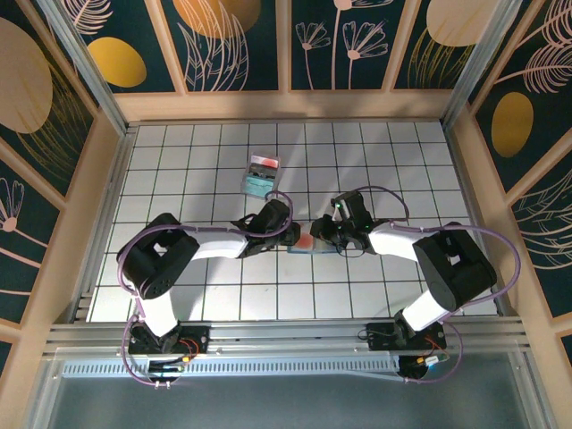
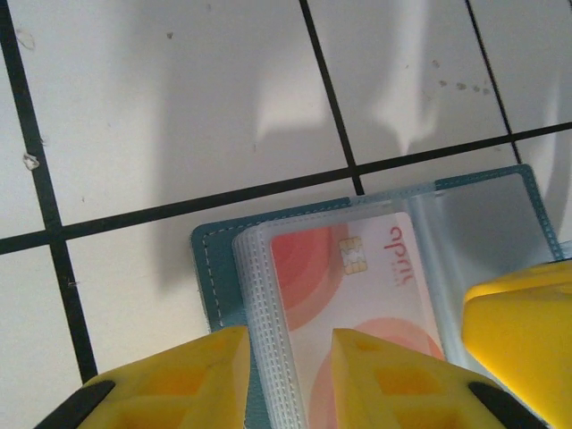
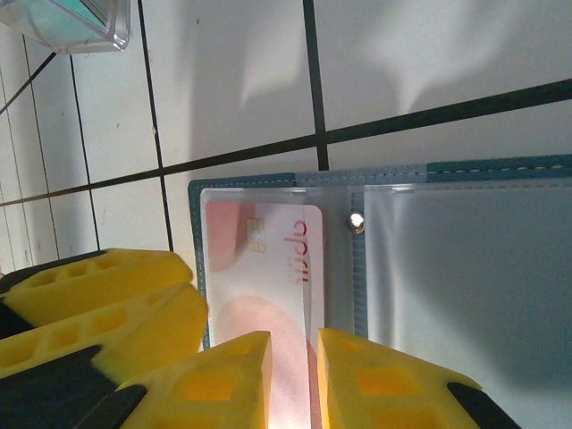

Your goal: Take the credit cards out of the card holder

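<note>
Because the white, black-gridded tile worktop [image 1: 179, 179] looks slick, the open slate-blue card holder with clear plastic sleeves [image 3: 465, 166], lying flat just beyond both pairs of fingers, could skate along rather than give up its contents. The salmon-red plastic credit card [image 3: 268, 241] sits in a sleeve at the tips of the right fingers [image 3: 384, 384], so a pull might drag sleeve and card together. These and the left fingers [image 2: 179, 384], astride the sleeve stack's edge, stand narrow; whether either grips anything I cannot tell.

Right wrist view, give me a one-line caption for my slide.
Right gripper at the edge of a salmon-red credit card sleeved in the open card holder.
</note>
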Controlling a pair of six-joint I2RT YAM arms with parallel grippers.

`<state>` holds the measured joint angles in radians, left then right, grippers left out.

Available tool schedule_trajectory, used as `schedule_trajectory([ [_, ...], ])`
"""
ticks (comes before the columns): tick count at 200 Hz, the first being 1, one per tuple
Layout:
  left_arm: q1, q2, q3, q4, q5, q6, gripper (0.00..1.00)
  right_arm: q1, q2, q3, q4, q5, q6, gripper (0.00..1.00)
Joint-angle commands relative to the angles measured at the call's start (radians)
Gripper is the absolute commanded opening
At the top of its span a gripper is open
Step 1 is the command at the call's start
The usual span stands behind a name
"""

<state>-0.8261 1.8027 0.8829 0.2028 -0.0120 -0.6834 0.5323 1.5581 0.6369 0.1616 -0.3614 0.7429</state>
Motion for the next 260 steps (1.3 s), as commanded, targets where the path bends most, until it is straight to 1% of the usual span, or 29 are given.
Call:
schedule_trajectory([
  [1, -0.003, -0.028, -0.004, -0.038, -0.017, 0.016, 0.29, 0.009, 0.005, -0.009, 0.010, -0.001, 0.008, 0.21],
  [35, -0.005, 0.002, -0.007, -0.031, 0.002, 0.012, 0.23, 0.009, 0.010, -0.015, 0.005, 0.007, 0.012, 0.21],
  [113, -0.006, 0.037, -0.006, -0.029, 0.023, 0.012, 0.14, 0.009, 0.034, -0.020, 0.038, -0.015, 0.021, 0.22],
  [170, -0.006, 0.044, -0.010, -0.029, 0.028, 0.008, 0.12, 0.009, 0.035, -0.022, 0.090, -0.061, 0.030, 0.22],
  [226, -0.007, 0.042, -0.017, -0.032, 0.026, 0.004, 0.10, 0.009, 0.020, -0.017, 0.149, -0.117, 0.049, 0.18],
  [260, -0.006, 0.041, -0.017, -0.034, 0.029, 0.004, 0.10, 0.009, 0.006, -0.040, 0.232, -0.176, 0.083, 0.16],
])
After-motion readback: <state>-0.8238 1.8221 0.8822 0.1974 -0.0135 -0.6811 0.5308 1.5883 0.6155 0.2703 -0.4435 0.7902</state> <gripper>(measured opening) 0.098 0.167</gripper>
